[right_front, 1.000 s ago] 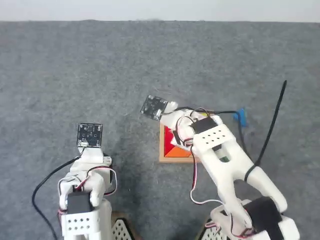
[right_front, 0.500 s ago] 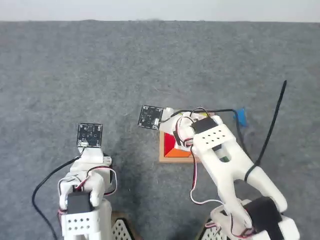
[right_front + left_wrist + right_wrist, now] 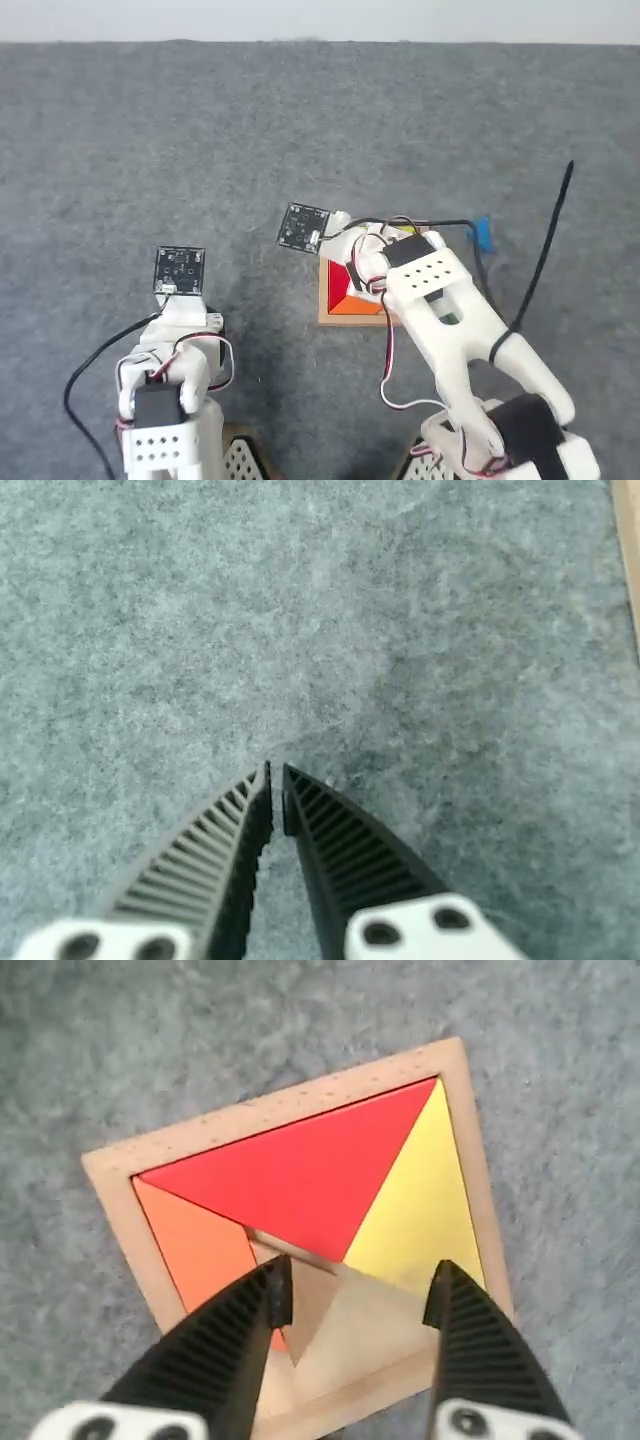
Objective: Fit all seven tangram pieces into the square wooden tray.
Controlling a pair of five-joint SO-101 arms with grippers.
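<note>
Wooden tray (image 3: 270,1112) partly filled under right gripper (image 3: 355,1292), jaws spread.
Left gripper (image 3: 277,777) jaws pressed together; a careless descent of the right gripper might dislodge the red triangle (image 3: 300,1180).

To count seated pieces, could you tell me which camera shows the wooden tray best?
The right wrist view: nearly the whole tray shows, with red, yellow and orange pieces seated. The high view has the right arm covering most of it; the left wrist view catches a rim sliver.
</note>
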